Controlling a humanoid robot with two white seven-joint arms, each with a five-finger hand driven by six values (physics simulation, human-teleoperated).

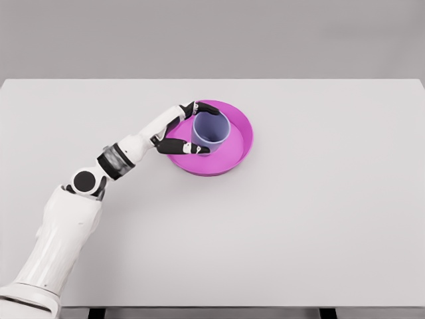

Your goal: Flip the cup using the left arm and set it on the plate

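Head view, single frame. White tabletop point(319, 226) fills most of the picture, grey backdrop behind its far edge.

Magenta plate point(239, 149): round, shallow, raised rim. Sits on the tabletop a little left of centre, toward the far half.

Cup point(211, 129): pale lavender, translucent. Held tilted over the plate, open mouth facing up. Positioned near the plate's middle, about as far from the left rim as from the right.

Left arm: enters from the lower left corner, white links with a dark elbow joint, forearm angled up and right toward the plate. Left hand point(178, 129) is at the plate's left rim, partly over it.

Fingers point(192, 149): dark-tipped, curved around the cup's left side. One set reaches along the near side of the cup at its lower wall; another digit shows at the far side close to the cup's rim. The cup sits between them, so the fingers bracket it. From this angle they look to be touching the cup wall on both sides, a closed grip on the cup, though firm contact at the far digit cannot be confirmed.

Cup is tilted; its rim reads as a slanted ellipse.
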